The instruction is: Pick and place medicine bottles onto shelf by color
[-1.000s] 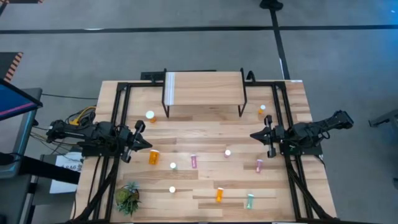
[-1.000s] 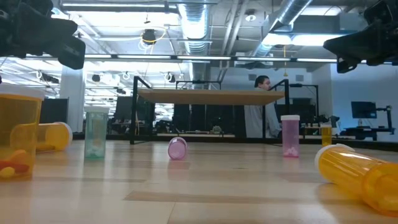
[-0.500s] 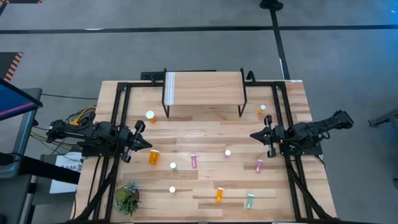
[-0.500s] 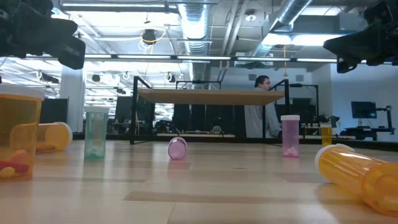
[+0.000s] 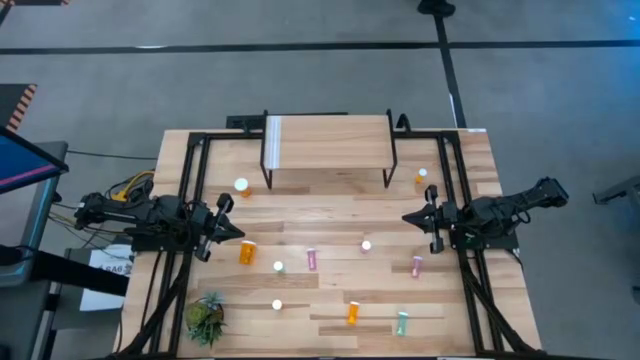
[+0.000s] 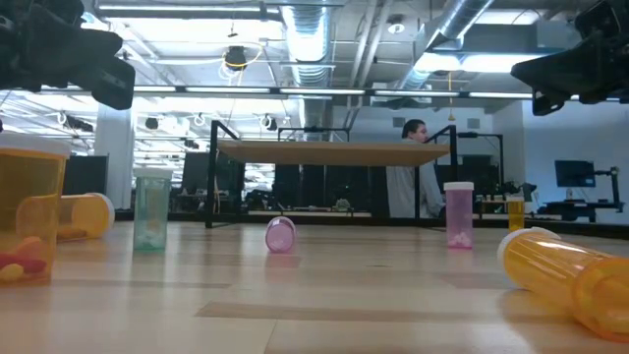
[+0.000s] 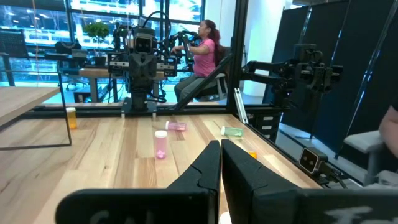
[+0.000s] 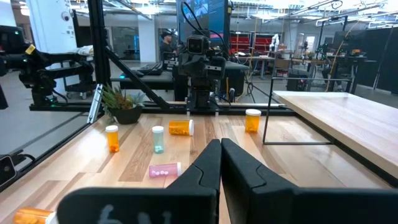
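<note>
Orange, pink and pale green medicine bottles (image 5: 247, 252), white-capped; light wood shelf (image 5: 330, 131), black legs

Grey concrete floor (image 5: 320, 80) is surrounding the table, with a dark line (image 5: 250, 46) running across it. Silver ducts (image 6: 324, 39) and strip lights (image 6: 187, 12) are hanging from the open ceiling. A person in a pink top (image 7: 202, 53) is sitting by the windows (image 7: 37, 25), where daylight is coming in.
</note>
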You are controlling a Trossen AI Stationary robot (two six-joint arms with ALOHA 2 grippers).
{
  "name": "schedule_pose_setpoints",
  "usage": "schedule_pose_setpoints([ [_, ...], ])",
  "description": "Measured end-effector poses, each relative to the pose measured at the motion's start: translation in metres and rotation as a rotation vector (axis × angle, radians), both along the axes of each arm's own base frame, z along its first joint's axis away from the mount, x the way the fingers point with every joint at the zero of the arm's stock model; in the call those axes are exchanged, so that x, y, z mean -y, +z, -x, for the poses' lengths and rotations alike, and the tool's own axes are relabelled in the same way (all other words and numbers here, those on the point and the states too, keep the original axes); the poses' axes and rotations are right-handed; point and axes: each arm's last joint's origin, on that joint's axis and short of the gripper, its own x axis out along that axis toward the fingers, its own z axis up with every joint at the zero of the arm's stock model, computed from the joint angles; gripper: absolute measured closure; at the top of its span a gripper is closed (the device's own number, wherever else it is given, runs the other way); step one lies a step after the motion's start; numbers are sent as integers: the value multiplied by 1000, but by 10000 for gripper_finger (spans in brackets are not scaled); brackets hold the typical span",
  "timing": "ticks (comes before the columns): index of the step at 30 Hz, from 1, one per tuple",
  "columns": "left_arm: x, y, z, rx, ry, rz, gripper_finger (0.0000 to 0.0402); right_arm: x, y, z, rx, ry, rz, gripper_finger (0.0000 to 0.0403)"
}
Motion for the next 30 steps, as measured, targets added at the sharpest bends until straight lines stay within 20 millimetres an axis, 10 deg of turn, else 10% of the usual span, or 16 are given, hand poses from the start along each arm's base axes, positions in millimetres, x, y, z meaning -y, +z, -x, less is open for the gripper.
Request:
schedule_pose_setpoints([
  [30,-4,4,0,49,132,-13,401,0,0,0,0,0,0,370],
])
